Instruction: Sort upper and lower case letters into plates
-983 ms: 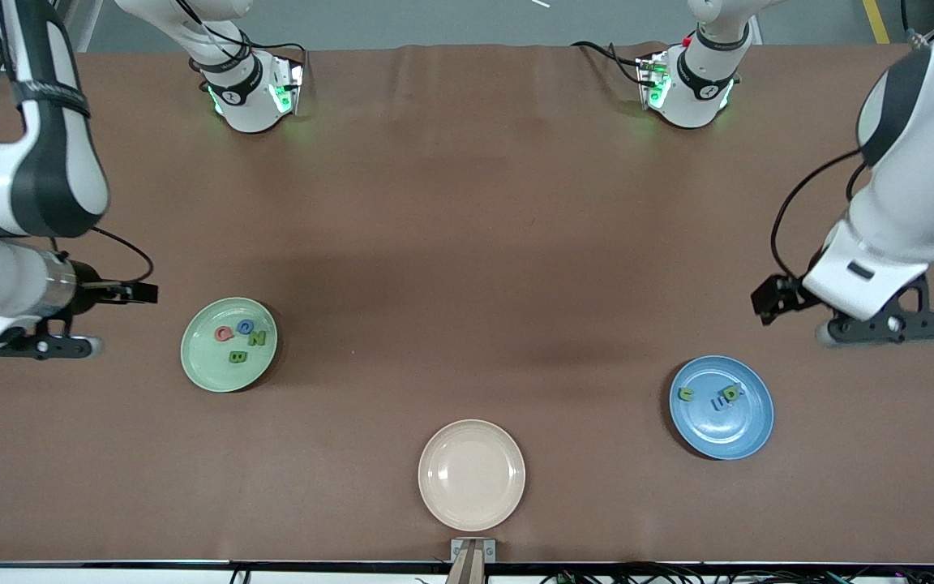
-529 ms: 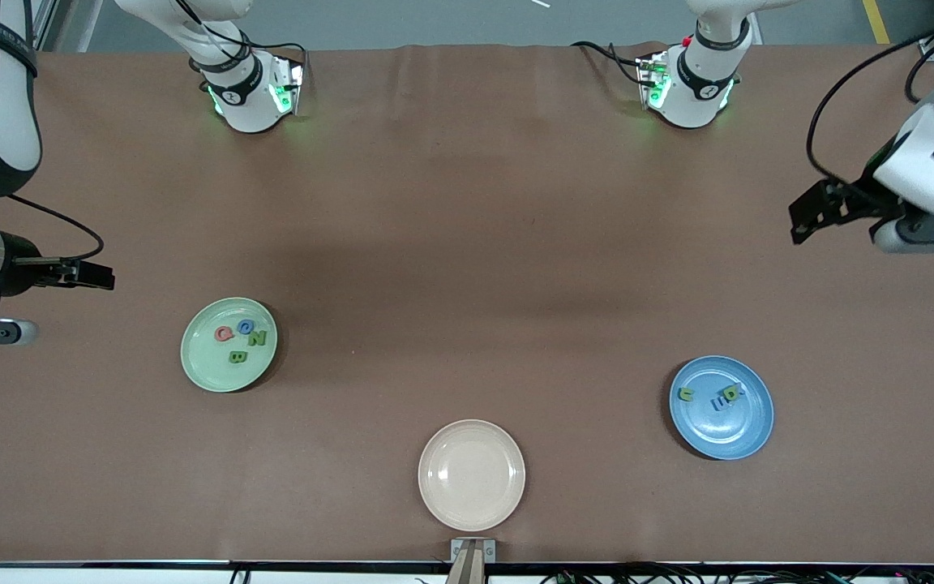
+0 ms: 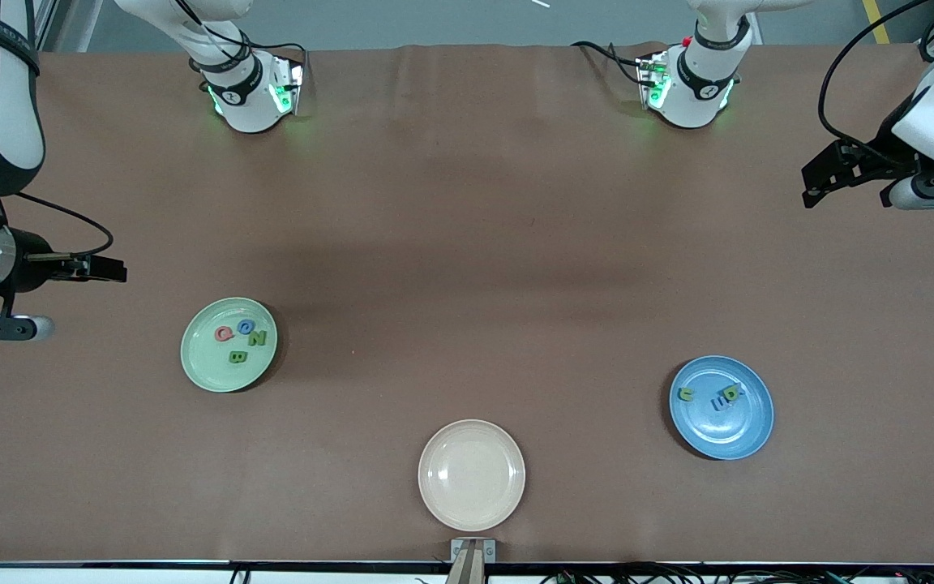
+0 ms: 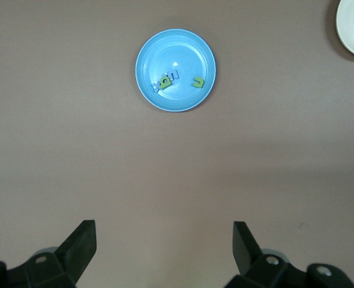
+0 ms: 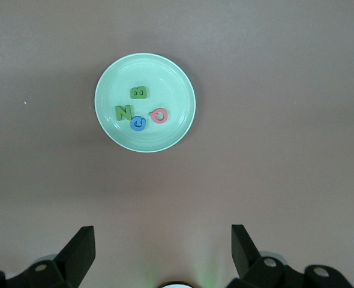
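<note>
Left gripper (image 4: 164, 243): fingers (image 4: 81, 240) wide apart, nothing between them, up over bare table (image 3: 467, 243) at the left arm's end, well apart from the blue plate (image 3: 751, 434). In the front view it (image 3: 828, 174) sits near the edge of the frame.

Right gripper (image 5: 162, 243): fingers (image 5: 81, 246) also spread wide, empty, over bare table at the right arm's end, well apart from the mint green plate (image 3: 199, 373). In the front view it (image 3: 102, 269) is just off the plate toward the table end.

Mint green plate holds four capitals, close together: pink-red Q (image 3: 224, 333), blue G (image 3: 246, 327), green N (image 3: 257, 338), green B (image 3: 237, 356). G touches or nearly touches N; B lies nearest the front camera.

Blue plate holds the small letters: one green letter (image 3: 686, 394) alone, another green letter (image 3: 730, 392) bunched with blue letters (image 3: 718, 401); can't separate the blue ones, they overlap or touch.

Cream-beige plate (image 3: 507, 503) lies between the two plates and nearest the front camera, nothing in it.
</note>
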